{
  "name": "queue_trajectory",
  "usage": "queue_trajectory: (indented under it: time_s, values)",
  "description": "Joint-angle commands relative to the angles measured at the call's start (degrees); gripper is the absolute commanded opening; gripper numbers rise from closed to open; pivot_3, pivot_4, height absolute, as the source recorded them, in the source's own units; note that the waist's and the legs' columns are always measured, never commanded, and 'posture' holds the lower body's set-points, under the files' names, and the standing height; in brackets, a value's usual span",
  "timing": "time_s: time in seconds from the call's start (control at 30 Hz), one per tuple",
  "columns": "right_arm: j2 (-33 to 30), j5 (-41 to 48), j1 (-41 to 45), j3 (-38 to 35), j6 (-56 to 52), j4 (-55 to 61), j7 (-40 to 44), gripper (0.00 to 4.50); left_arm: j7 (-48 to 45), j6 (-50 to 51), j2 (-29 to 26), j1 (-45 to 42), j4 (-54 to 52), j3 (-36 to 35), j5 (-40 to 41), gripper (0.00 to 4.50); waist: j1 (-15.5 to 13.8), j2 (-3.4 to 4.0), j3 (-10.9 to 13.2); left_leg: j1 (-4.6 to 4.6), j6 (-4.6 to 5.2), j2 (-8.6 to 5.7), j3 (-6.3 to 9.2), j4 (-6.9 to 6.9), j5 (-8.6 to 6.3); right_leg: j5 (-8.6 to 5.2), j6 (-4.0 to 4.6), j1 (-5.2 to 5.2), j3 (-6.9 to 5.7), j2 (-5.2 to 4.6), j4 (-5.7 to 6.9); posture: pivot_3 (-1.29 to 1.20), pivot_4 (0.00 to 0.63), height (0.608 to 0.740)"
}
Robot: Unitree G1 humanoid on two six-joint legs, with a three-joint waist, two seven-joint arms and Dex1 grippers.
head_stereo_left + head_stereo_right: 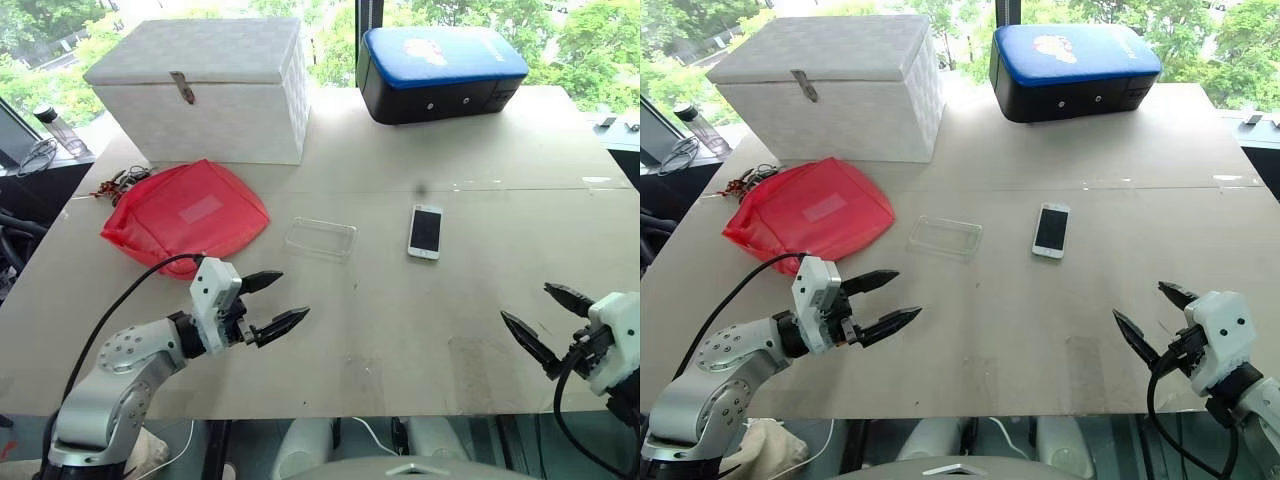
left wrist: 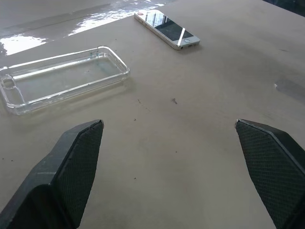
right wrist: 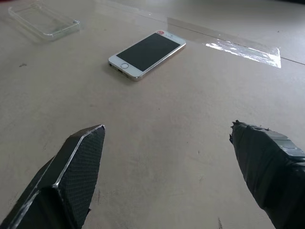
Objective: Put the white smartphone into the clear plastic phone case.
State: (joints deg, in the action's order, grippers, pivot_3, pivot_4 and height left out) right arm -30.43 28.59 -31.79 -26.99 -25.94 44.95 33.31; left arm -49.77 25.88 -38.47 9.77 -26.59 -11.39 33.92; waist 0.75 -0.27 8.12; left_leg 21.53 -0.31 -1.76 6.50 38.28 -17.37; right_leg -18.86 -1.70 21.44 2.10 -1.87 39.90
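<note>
Case (image 1: 320,238) seemingly empty, smartphone (image 1: 426,231) alongside

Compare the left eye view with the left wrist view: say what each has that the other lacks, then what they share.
Left eye view alone: the white box, the blue and black case, the red bag and the open right pincer. Left wrist view alone: the grid texture on the left pincer's fingertips. Both share the phone, the clear case, the table and the open left pincer.

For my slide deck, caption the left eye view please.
Open left gripper and right gripper face the white smartphone beside the empty clear case.
</note>
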Motion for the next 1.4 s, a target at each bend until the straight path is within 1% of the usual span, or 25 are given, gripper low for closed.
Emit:
queue_trajectory:
  time_s: [0.03, 0.13, 0.23, 0.33, 0.4, 0.47, 0.57, 0.6, 0.63, 0.67, 0.7, 0.8, 0.83, 0.87, 0.9, 0.93, 1.0, 1.03, 1.1, 1.2, 1.23, 1.3, 1.4]
  values:
    - [0.2, 1.6, 0.9, -0.5, 1.9, 3.2, 0.3, 4.45, 1.3, -0.4, -0.2, -4.5, 2.8, -0.8, -0.7, 4.5, 0.0, 0.01, 0.0, 0.0, 0.0, 0.0, 0.0, 0.0, 0.0, 0.0, 0.0, 0.0, 0.0, 0.0, 0.0, 0.0, 0.15, 0.74]
    - [0.3, 2.4, 2.7, 1.5, 3.8, 4.7, 1.3, 4.45, 2.6, 0.4, 0.5, -14.3, 10.4, 0.6, -1.6, 4.5, -0.5, 0.04, 0.0, -0.02, 0.02, -0.03, 0.2, 0.04, -0.01, 0.0, 0.01, -0.09, -0.24, 0.0, 0.02, 0.0, 0.15, 0.74]
    - [-0.5, 3.0, 3.0, 2.5, 7.1, 6.3, 4.7, 4.45, -1.7, -0.3, -1.6, -21.2, 18.2, 3.9, -4.6, 4.5, 0.0, 0.04, 0.0, -0.04, 0.0, -0.06, 0.34, 0.07, 0.0, 0.01, 0.01, -0.17, -0.38, 0.03, 0.01, 0.0, 0.15, 0.74]
    - [-2.2, 8.6, 0.5, 1.5, 7.2, 9.3, 9.2, 4.45, -8.0, -7.9, -2.8, -28.2, 28.2, 10.4, -11.7, 4.5, 0.2, 0.04, 0.0, 0.0, -0.17, -0.12, 0.23, 0.03, 0.1, 0.0, 0.0, -0.13, -0.45, 0.02, -0.08, 0.0, 0.15, 0.74]
    - [-4.1, 11.0, -1.9, 0.7, 6.9, 11.5, 11.7, 4.45, -10.9, -13.1, -1.6, -34.2, 37.0, 14.3, -15.9, 4.5, 0.1, 0.03, 0.0, 0.06, -0.17, -0.13, 0.24, 0.03, 0.1, 0.0, -0.01, -0.1, -0.54, 0.0, -0.09, 0.0, 0.15, 0.74]
    - [-5.0, 12.1, -3.0, 0.2, 6.6, 12.5, 11.7, 4.45, -14.9, -19.4, -0.3, -40.2, 46.3, 18.4, -20.3, 4.5, 0.0, -0.08, 0.0, 0.11, -0.17, -0.16, 0.3, 0.08, 0.1, 0.0, 0.0, -0.1, -0.66, 0.0, -0.08, 0.0, 0.15, 0.74]
    - [-4.5, 13.6, -3.6, 0.0, 5.6, 12.7, 8.6, 4.45, -19.5, -28.9, 2.6, -49.1, 60.4, 23.3, -26.2, 4.5, 0.0, -0.17, 0.0, 0.1, -0.16, -0.19, 0.41, 0.18, 0.1, 0.0, -0.01, -0.19, -0.8, 0.06, -0.06, 0.0, 0.15, 0.74]
    - [-4.2, 13.7, -4.4, 0.1, 5.6, 13.2, 8.2, 4.5, -20.7, -31.7, 3.5, -51.7, 64.9, 24.6, -28.1, 4.0, 0.0, -0.2, 0.1, 0.09, -0.16, -0.22, 0.4, 0.2, 0.09, 0.0, -0.01, -0.2, -0.79, 0.05, -0.03, 0.0, 0.15, 0.74]
    - [-4.0, 13.7, -5.0, 0.3, 5.8, 13.7, 8.0, 4.5, -21.6, -34.0, 4.1, -53.6, 68.5, 25.4, -29.3, 3.66, 0.0, -0.21, 0.1, 0.12, -0.16, -0.25, 0.41, 0.21, 0.1, 0.0, -0.01, -0.19, -0.81, 0.14, -0.03, 0.0, 0.15, 0.74]
    - [-3.7, 13.3, -5.7, 0.5, 6.2, 14.2, 7.8, 4.5, -22.6, -34.9, 4.8, -55.4, 71.7, 25.9, -30.3, 3.18, 0.2, -0.22, 0.1, 0.14, -0.15, -0.26, 0.42, 0.21, 0.09, -0.01, -0.02, -0.17, -0.83, 0.16, -0.04, 0.0, 0.15, 0.74]
    - [-3.2, 12.7, -6.6, 0.9, 6.5, 14.6, 7.3, 4.5, -23.9, -35.7, 5.2, -57.0, 74.7, 26.9, -31.6, 2.8, 0.3, -0.23, 0.1, 0.15, -0.15, -0.26, 0.43, 0.2, 0.09, -0.01, -0.02, -0.17, -0.83, 0.17, -0.04, 0.0, 0.15, 0.74]
    - [-2.1, 10.8, -10.1, 2.7, 9.1, 15.1, 6.3, 4.5, -27.6, -35.4, 6.5, -60.9, 81.0, 28.3, -33.9, 1.32, 0.4, -0.25, 0.1, 0.2, -0.15, -0.25, 0.42, 0.17, 0.09, -0.02, -0.05, -0.11, -0.84, 0.19, -0.01, 0.0, 0.15, 0.74]
    - [-1.9, 10.2, -11.0, 3.3, 10.1, 15.1, 6.0, 4.5, -29.3, -35.1, 6.8, -61.5, 81.5, 28.1, -33.6, 1.03, 0.5, -0.24, 0.1, 0.18, -0.14, -0.26, 0.41, 0.17, 0.09, -0.03, -0.05, -0.13, -0.83, 0.19, -0.02, 0.0, 0.15, 0.74]
    - [-1.6, 9.6, -12.1, 4.3, 11.0, 15.1, 5.7, 4.5, -32.2, -33.0, 7.2, -61.6, 80.5, 27.1, -31.7, 0.47, 0.6, -0.24, 0.1, 0.17, -0.13, -0.27, 0.4, 0.17, 0.08, -0.03, -0.06, -0.13, -0.81, 0.18, 0.0, 0.0, 0.15, 0.74]
    - [-1.4, 9.0, -13.1, 5.4, 12.0, 15.1, 5.3, 4.5, -35.2, -30.1, 7.6, -61.4, 78.6, 26.1, -29.5, 0.08, 0.9, -0.24, 0.1, 0.15, -0.07, -0.27, 0.39, 0.18, 0.05, -0.03, -0.06, -0.14, -0.8, 0.18, 0.01, 0.0, 0.15, 0.74]
    - [-1.1, 8.8, -13.8, 6.3, 12.8, 15.1, 4.9, 4.5, -37.2, -25.9, 7.7, -60.9, 75.4, 25.4, -27.6, 0.02, 1.1, -0.24, 0.1, 0.15, -0.05, -0.27, 0.41, 0.21, 0.04, -0.03, -0.06, -0.14, -0.81, 0.18, 0.02, 0.0, 0.15, 0.74]
    - [-0.8, 9.0, -14.7, 7.6, 14.1, 15.1, 3.9, 4.5, -39.0, -21.2, 7.1, -59.0, 68.4, 25.1, -26.0, 0.02, 1.4, -0.23, 0.1, 0.17, -0.07, -0.26, 0.44, 0.23, 0.05, -0.04, -0.07, -0.14, -0.82, 0.18, 0.05, 0.0, 0.15, 0.74]
    - [-0.9, 9.0, -15.0, 8.1, 14.7, 15.1, 3.6, 4.5, -39.7, -18.1, 6.5, -57.4, 63.1, 25.2, -25.0, 0.02, 1.5, -0.24, 0.1, 0.19, -0.1, -0.25, 0.48, 0.23, 0.07, -0.04, -0.07, -0.13, -0.84, 0.17, 0.04, 0.0, 0.15, 0.74]
    - [-1.4, 8.3, -16.1, 8.6, 15.5, 15.1, 3.6, 4.5, -38.3, -8.6, 5.7, -53.9, 50.7, 25.5, -23.1, 0.02, 1.7, -0.25, 0.1, 0.22, -0.14, -0.21, 0.52, 0.24, 0.09, -0.04, -0.06, -0.12, -0.81, 0.03, 0.02, 0.0, 0.15, 0.74]
    - [-2.1, 8.0, -17.6, 8.4, 15.4, 15.1, 4.4, 4.5, -34.4, 2.6, 6.1, -50.4, 37.0, 26.3, -21.5, 0.02, 1.5, -0.24, 0.1, 0.22, -0.15, -0.16, 0.58, 0.23, 0.09, -0.04, -0.06, -0.12, -0.6, -0.06, 0.0, 0.0, 0.15, 0.74]
    - [-2.5, 8.3, -17.5, 8.3, 15.0, 15.1, 4.3, 4.5, -32.0, 5.4, 7.0, -50.0, 34.8, 26.7, -21.9, 0.02, 1.4, -0.24, 0.1, 0.21, -0.16, -0.16, 0.59, 0.24, 0.1, -0.04, -0.06, -0.14, -0.59, -0.06, 0.0, 0.0, 0.15, 0.74]
    - [-3.5, 8.2, -17.0, 8.1, 14.3, 15.1, 3.9, 4.5, -29.0, 7.3, 8.2, -49.1, 31.7, 28.4, -23.1, 0.02, 1.2, -0.22, 0.1, 0.18, -0.16, -0.17, 0.59, 0.28, 0.1, -0.04, -0.06, -0.19, -0.6, -0.06, 0.01, 0.0, 0.15, 0.74]
    - [-5.4, 8.3, -15.8, 7.9, 12.6, 15.1, 3.3, 4.5, -26.3, 5.1, 9.2, -47.5, 30.3, 31.3, -25.5, 0.02, 1.2, -0.22, 0.1, 0.13, -0.15, -0.18, 0.56, 0.3, 0.09, -0.04, -0.06, -0.25, -0.58, -0.06, 0.01, 0.0, 0.15, 0.74]
